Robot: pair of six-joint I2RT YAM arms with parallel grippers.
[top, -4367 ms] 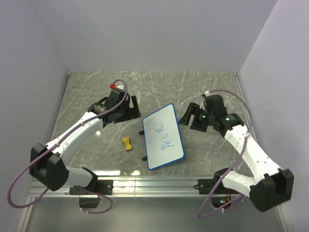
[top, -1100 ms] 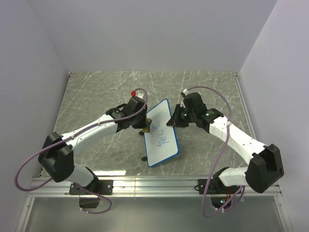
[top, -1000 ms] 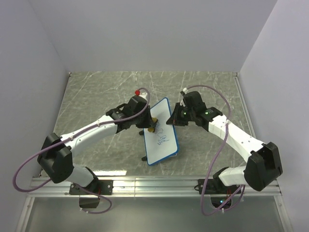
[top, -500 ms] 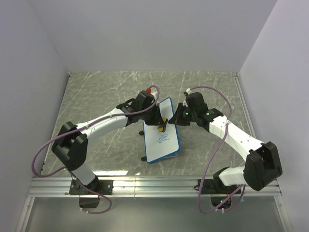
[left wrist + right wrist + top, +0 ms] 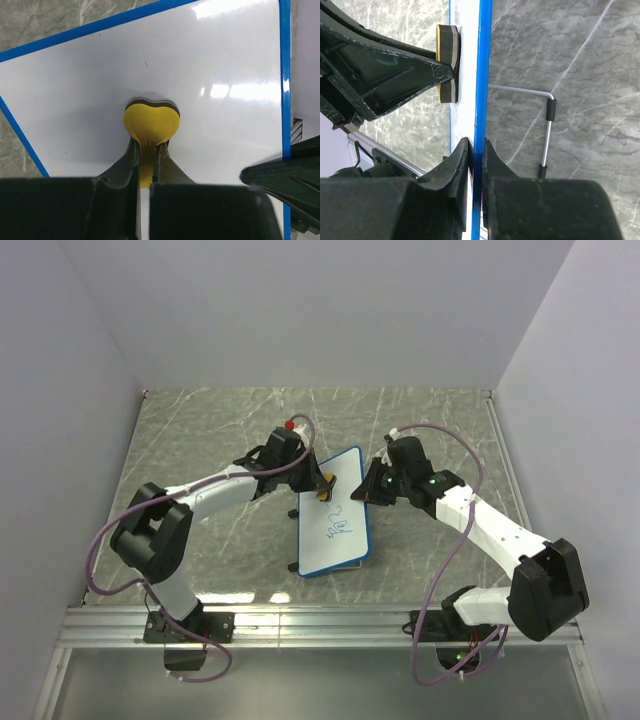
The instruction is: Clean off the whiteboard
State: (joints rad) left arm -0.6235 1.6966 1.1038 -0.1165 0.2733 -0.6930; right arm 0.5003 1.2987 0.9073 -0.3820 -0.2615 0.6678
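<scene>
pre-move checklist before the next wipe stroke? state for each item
1. Eraser grip: left gripper is shut on the yellow eraser - ok.
2. Contact: the eraser sits flat against the whiteboard - ok.
3. Board braced: right gripper clamps the board's edge - ok.
4. Board clean: blue scribbles lie on the board's near half, below the eraser - not ok.
5. Gripper clearance: the two grippers are apart on the board - ok.
6. Wiping pressure: cannot tell.
</scene>
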